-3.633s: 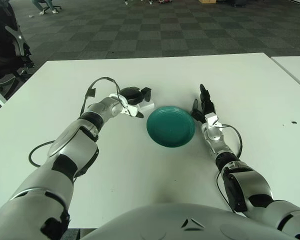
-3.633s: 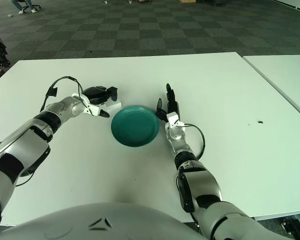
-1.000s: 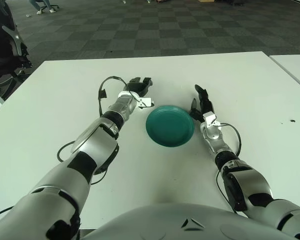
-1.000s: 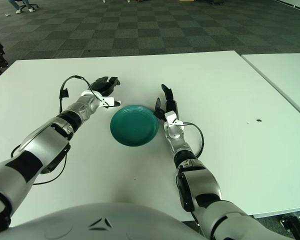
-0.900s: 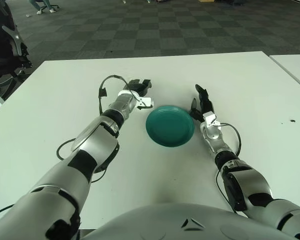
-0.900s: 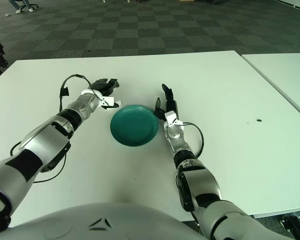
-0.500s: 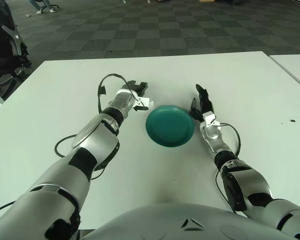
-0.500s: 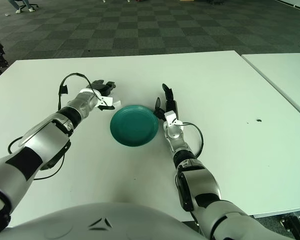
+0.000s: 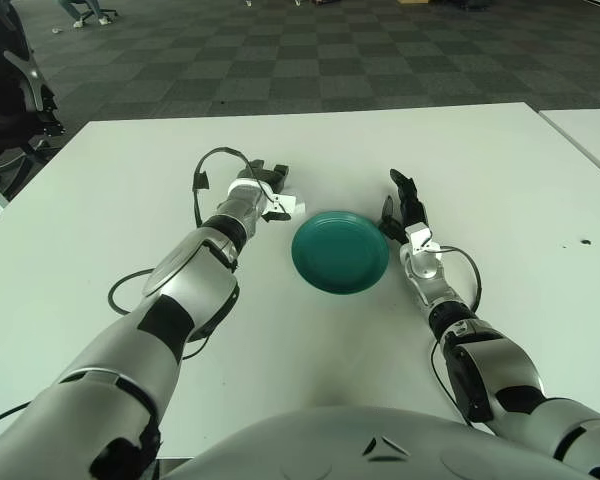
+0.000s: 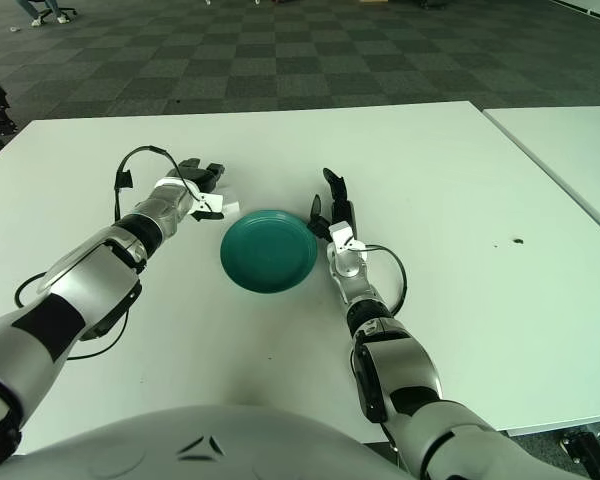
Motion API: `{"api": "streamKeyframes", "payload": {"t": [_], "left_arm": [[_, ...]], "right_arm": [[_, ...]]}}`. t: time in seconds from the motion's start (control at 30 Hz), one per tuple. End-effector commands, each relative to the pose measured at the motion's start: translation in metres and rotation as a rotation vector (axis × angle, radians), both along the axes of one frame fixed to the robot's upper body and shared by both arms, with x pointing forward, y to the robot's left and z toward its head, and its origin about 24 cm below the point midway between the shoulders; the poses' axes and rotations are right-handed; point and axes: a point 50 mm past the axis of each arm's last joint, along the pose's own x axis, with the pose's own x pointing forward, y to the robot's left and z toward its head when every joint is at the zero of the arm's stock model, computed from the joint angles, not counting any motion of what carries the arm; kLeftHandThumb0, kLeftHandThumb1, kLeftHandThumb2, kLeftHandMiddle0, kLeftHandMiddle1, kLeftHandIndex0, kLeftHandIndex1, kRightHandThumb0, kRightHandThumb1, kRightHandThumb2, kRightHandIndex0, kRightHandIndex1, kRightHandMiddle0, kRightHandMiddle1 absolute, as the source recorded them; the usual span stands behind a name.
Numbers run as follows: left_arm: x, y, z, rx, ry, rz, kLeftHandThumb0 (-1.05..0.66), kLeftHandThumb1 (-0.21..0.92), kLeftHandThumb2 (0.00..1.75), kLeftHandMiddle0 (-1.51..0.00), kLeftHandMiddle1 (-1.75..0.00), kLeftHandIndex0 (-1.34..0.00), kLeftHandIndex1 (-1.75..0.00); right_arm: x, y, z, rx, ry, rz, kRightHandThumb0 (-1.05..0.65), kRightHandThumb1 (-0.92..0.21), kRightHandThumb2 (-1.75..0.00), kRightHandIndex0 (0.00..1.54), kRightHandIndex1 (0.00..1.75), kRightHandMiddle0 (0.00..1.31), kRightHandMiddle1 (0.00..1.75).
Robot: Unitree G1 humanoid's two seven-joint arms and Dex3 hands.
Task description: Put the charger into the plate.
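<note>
Left hand (image 9: 261,187) beside white charger (image 9: 292,206) on table (image 9: 500,170), grip state unclear, charger just left of teal plate (image 9: 340,251); best to seat fingers around charger before lifting; right hand (image 9: 408,215) relaxed beside plate.

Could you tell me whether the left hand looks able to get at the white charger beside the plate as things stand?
Probably yes. The left hand is right at the white charger, which lies on the table just left of the green plate; nothing stands between them.

White table (image 9: 500,170), teal plate (image 9: 340,252), charger (image 9: 292,207)
</note>
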Motion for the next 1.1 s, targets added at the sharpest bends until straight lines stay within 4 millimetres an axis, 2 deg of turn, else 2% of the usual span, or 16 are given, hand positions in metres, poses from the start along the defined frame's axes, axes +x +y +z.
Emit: {"api": "streamKeyframes", "payload": {"t": [0.0,0.17,0.3,0.5,0.67,0.9,0.93,1.07], "left_arm": [[0.0027,0.0115,0.0028,0.033,-0.018,0.030,-1.05,0.92,0.64,0.00,0.00,0.00,-0.26],[0.0024,0.0141,0.0020,0.035,-0.012,0.038,-1.05,0.92,0.64,0.00,0.00,0.00,-0.27],[0.0019,0.0150,0.0011,0.032,-0.008,0.040,-1.05,0.92,0.63,0.00,0.00,0.00,-0.29],[0.0010,0.0157,-0.0004,0.013,-0.001,0.037,-1.05,0.92,0.63,-0.01,0.00,0.00,-0.39],[0.0002,0.0152,-0.0017,-0.001,0.021,0.030,-1.05,0.92,0.61,-0.15,-0.03,0.00,-0.57],[-0.0010,0.0127,-0.0034,-0.004,0.075,0.008,-1.05,0.92,0.55,-0.33,-0.11,-0.01,-0.80],[-0.0012,0.0122,-0.0036,-0.003,0.083,0.005,-1.05,0.92,0.54,-0.34,-0.13,-0.01,-0.82],[-0.0019,0.0101,-0.0042,0.000,0.120,-0.014,-1.05,0.92,0.51,-0.18,-0.57,-0.03,-0.98]], "right_arm": [[-0.0682,-0.0011,-0.0762,-0.023,0.410,-0.016,-1.05,-0.92,-1.10,0.00,0.00,0.04,0.71],[-0.0675,-0.0016,-0.0756,-0.025,0.406,-0.010,-1.05,-0.92,-1.12,0.00,0.00,0.09,0.76],[-0.0680,-0.0010,-0.0760,-0.011,0.410,-0.012,-1.05,-0.92,-1.12,0.00,0.00,0.05,0.75],[-0.0691,-0.0006,-0.0769,0.024,0.418,-0.025,-1.05,-0.92,-1.10,0.00,0.00,0.00,0.57],[-0.0692,-0.0010,-0.0776,0.045,0.429,-0.035,-1.05,-0.92,-1.07,0.00,0.00,0.00,0.39],[-0.0703,-0.0016,-0.0788,0.064,0.439,-0.054,-1.05,-0.92,-1.04,0.00,0.00,0.00,0.30],[-0.0705,-0.0017,-0.0790,0.064,0.440,-0.055,-1.05,-0.92,-1.03,0.00,0.00,0.00,0.30],[-0.0710,-0.0019,-0.0793,0.067,0.442,-0.057,-1.05,-0.92,-1.02,0.00,0.00,0.00,0.27]]}}
